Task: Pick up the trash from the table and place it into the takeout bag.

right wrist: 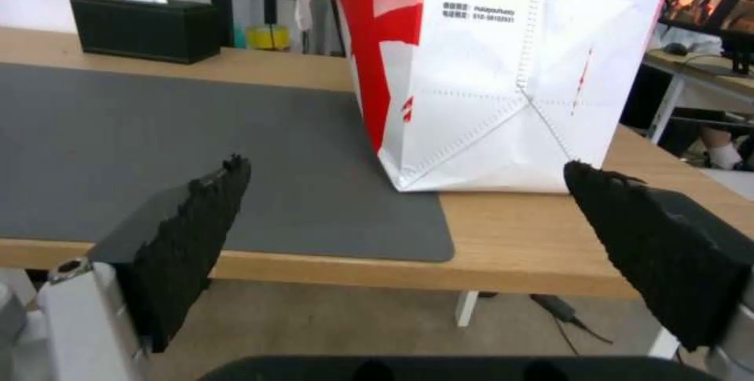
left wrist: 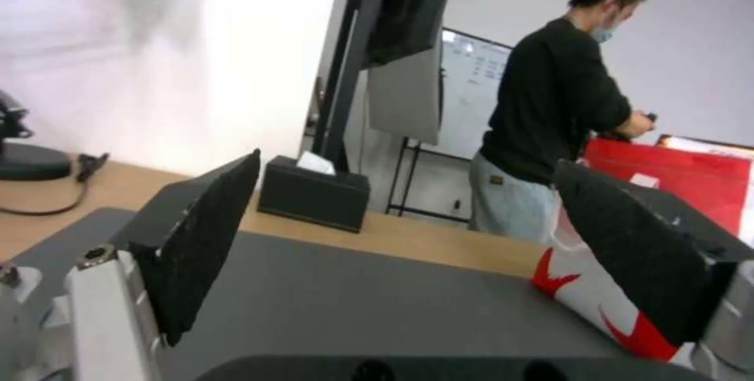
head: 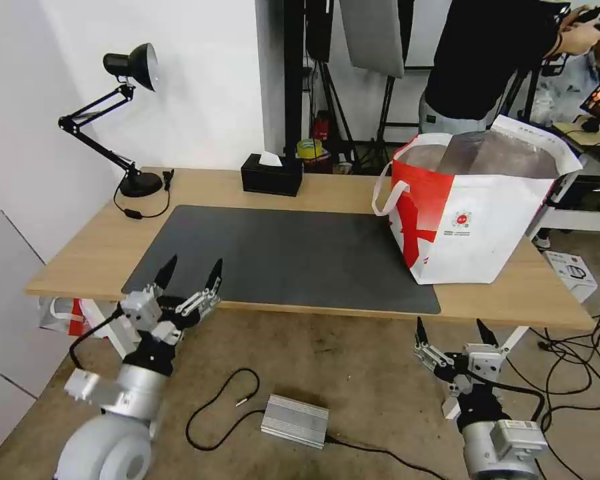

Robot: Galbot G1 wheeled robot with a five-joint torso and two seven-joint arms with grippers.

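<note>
Left pincer (head: 190,268) held at the table's (head: 80,257) near edge by the dark mat's (head: 280,257) corner, released, fingers spread on nothing. Right pincer (head: 450,331) kept lower, in front of the table edge below the takeout bag (head: 477,220), likewise released and empty. Bag stood upright at the mat's right end, mouth open. Tissue box (head: 271,175) and lamp (head: 123,120) set along the far side.
</note>
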